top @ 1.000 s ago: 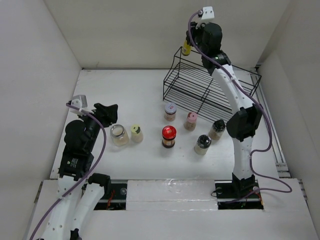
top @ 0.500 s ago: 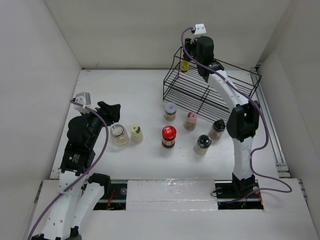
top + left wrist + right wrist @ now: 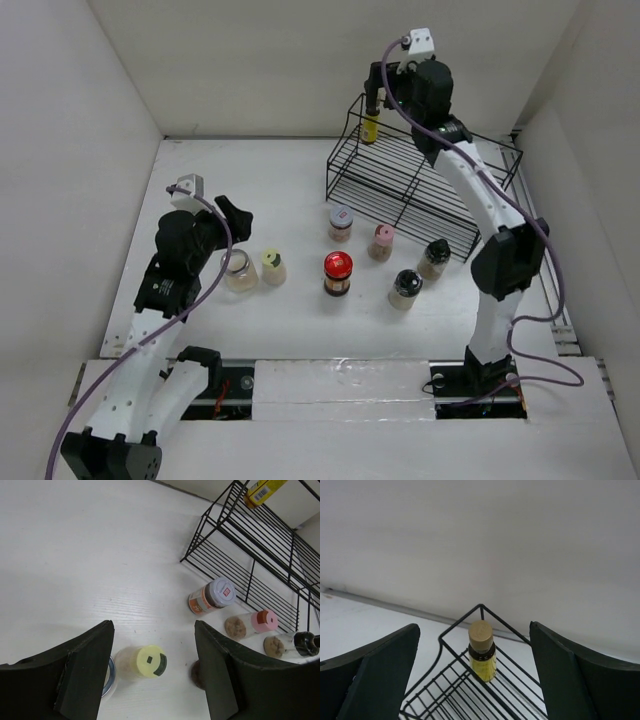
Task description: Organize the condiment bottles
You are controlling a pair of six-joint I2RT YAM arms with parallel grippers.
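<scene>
A yellow bottle with a brown cap [image 3: 371, 127] [image 3: 482, 652] stands upright in the back-left corner of the black wire rack [image 3: 420, 180]. My right gripper [image 3: 378, 97] [image 3: 474, 626] hangs open close to it, not touching. On the table stand the other condiment bottles: bluish-white cap [image 3: 341, 222] [image 3: 212, 596], pink cap [image 3: 381, 241] [image 3: 250, 624], red cap [image 3: 338, 272], two black caps [image 3: 436, 257] [image 3: 405, 288], pale yellow cap [image 3: 272, 265] [image 3: 145, 661] and a clear jar [image 3: 238, 270]. My left gripper [image 3: 235, 213] [image 3: 152, 627] hovers open above the pale-yellow-capped bottle, holding nothing.
White walls close in the table on the left, back and right. The rack [image 3: 260, 545] fills the back right, its lower shelf bare. The left finger [image 3: 75, 675] hides most of the jar in the left wrist view.
My right gripper has opened and let go of the yellow bottle, which now stands in the rack corner; it has drawn back slightly. My left arm has moved forward towards the bottles.
</scene>
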